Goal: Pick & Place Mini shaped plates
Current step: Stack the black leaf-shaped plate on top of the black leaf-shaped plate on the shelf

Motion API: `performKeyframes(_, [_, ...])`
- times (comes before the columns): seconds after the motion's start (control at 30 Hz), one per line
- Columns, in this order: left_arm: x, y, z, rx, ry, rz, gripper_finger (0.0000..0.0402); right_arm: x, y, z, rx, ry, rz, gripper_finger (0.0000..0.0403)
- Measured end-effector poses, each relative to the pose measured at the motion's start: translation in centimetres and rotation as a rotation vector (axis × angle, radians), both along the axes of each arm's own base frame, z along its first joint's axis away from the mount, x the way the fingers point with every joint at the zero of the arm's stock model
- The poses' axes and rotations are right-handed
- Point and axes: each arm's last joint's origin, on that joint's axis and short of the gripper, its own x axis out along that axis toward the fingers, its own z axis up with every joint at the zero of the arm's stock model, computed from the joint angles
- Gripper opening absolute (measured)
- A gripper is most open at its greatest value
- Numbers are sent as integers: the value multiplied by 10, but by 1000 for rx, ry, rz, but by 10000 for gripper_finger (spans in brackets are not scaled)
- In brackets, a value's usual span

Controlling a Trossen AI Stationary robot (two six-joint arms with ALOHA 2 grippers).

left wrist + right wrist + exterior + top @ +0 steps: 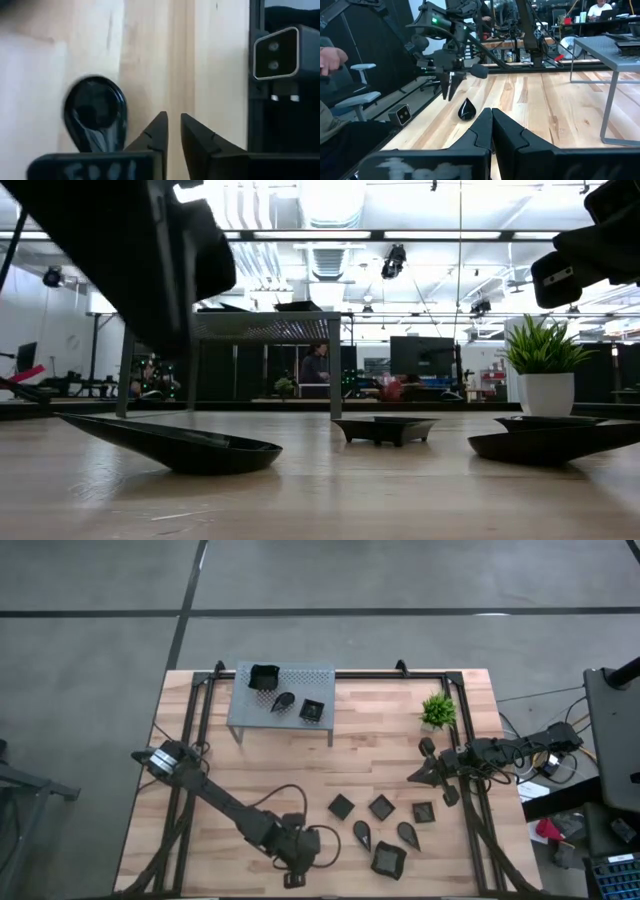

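A teardrop plate is seen on the bare wood in the lower left of the left wrist view, just beside the left gripper, whose fingers are held a narrow gap apart over the planks and hold nothing. In the high view that gripper is placed at the lower centre, close to the table's bottom edge. Five more plates are scattered at lower centre-right, and three are carried on the stand at upper centre. The right gripper is parked at centre right, near the plant, its fingers closed and empty. The plates are judged light, rigid and glossy, so likely slippery and perhaps chippable; the thin raised rim, pinched edge-on, is thought the best hold.
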Motion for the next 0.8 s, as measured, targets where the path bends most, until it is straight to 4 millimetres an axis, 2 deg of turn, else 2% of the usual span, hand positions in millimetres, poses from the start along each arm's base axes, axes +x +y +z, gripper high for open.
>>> performKeyframes(0.3, [-1, 2, -8, 69, -27, 8, 109, 0, 0, 0, 0, 0, 0, 8])
performKeyframes(0.8, [-2, 0, -17, 159, -69, -20, 110, 0, 0, 0, 0, 0, 0, 8])
